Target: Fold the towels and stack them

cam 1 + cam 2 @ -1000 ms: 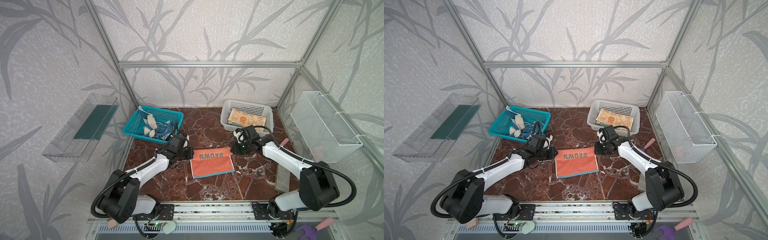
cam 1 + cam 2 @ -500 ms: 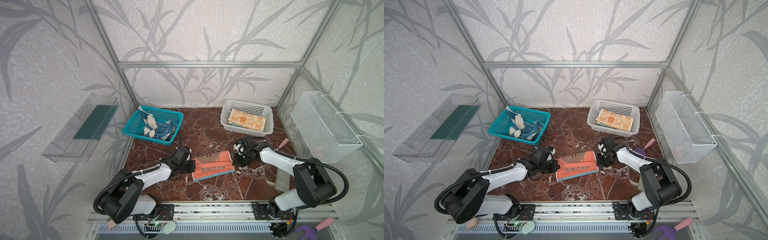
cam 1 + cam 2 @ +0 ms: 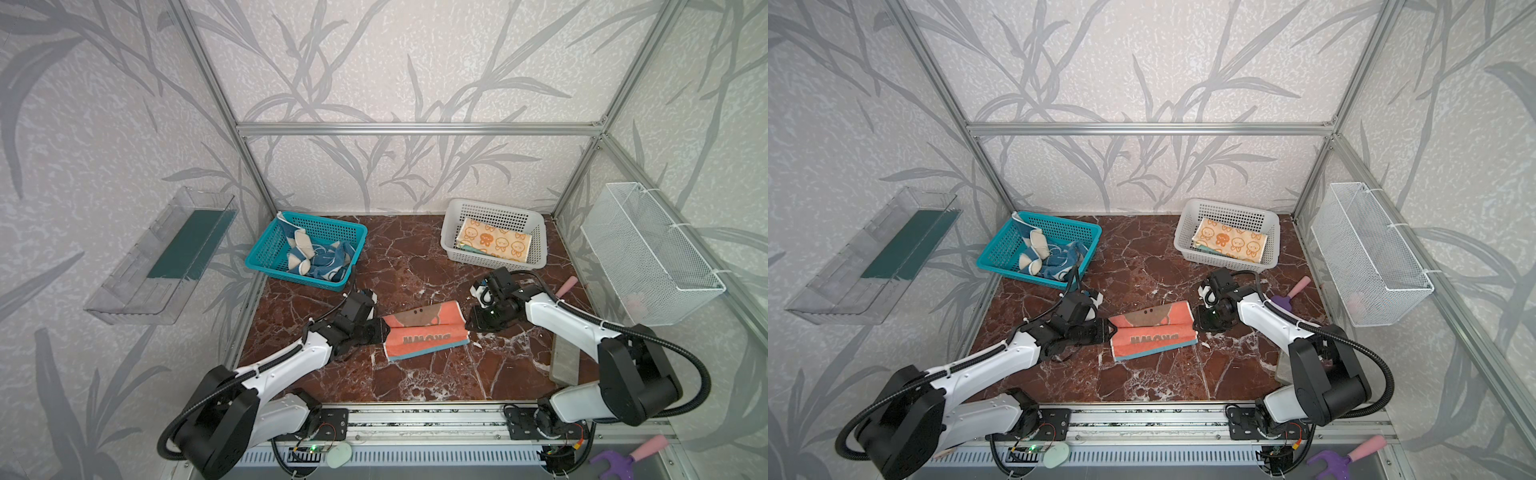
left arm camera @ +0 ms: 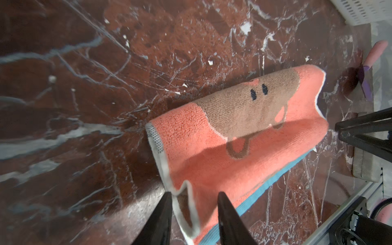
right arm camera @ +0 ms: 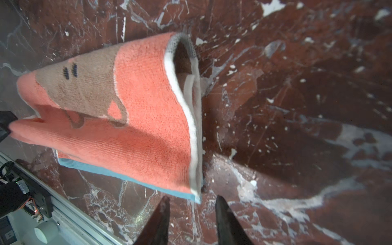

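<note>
- Coral towel (image 3: 424, 332) lies folded over in the middle of the table (image 3: 415, 382), between both grippers.
- Left gripper (image 4: 193, 195) released, jaws parted around the towel's left hem.
- Right gripper (image 5: 192, 199) released, just clear of the towel's right corner.
- Cream towel (image 3: 494, 243) sits in the far-right white basket (image 3: 498, 214).

In the left wrist view the coral towel's (image 4: 212, 161) near hem was blurred and ran off the picture's edge between the left gripper's (image 4: 194, 193) parted fingers. Under the cream towel (image 3: 494, 242) only a teal sliver (image 3: 471, 249) showed, too little to identify. A pale pink object (image 3: 636, 305) behind the wire basket's (image 3: 648, 249) mesh was indistinct.
</note>
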Tool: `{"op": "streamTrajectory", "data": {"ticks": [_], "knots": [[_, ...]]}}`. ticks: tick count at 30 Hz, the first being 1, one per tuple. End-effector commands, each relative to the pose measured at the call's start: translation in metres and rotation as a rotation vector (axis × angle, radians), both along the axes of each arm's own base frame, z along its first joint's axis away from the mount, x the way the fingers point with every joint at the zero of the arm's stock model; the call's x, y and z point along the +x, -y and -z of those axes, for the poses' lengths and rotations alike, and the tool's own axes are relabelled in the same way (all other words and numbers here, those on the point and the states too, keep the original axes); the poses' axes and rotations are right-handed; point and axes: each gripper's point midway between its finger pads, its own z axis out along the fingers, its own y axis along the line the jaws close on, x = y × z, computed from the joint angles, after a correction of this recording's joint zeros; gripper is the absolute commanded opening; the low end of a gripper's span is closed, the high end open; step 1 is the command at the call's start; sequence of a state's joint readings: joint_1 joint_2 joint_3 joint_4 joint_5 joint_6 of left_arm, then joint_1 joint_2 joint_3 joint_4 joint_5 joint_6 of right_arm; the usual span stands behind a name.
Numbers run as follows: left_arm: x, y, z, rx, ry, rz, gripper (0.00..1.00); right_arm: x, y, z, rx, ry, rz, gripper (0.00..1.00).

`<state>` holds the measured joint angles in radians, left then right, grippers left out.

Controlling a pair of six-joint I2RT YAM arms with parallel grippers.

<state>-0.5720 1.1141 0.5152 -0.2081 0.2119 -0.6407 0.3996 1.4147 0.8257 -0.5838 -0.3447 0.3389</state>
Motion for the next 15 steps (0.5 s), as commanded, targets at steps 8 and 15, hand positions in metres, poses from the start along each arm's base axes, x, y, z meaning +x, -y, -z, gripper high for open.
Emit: {"op": "streamTrajectory", "data": {"ticks": [8, 15], "knots": [[0.012, -0.01, -0.027, 0.052, 0.099, 0.004, 0.26, 0.022, -0.007, -0.036, 0.024, 0.079, -0.005, 0.43], [-0.007, 0.033, 0.011, 0.071, -0.093, 0.16, 0.16, 0.021, -0.03, -0.001, -0.008, -0.054, -0.089, 0.4]]}}
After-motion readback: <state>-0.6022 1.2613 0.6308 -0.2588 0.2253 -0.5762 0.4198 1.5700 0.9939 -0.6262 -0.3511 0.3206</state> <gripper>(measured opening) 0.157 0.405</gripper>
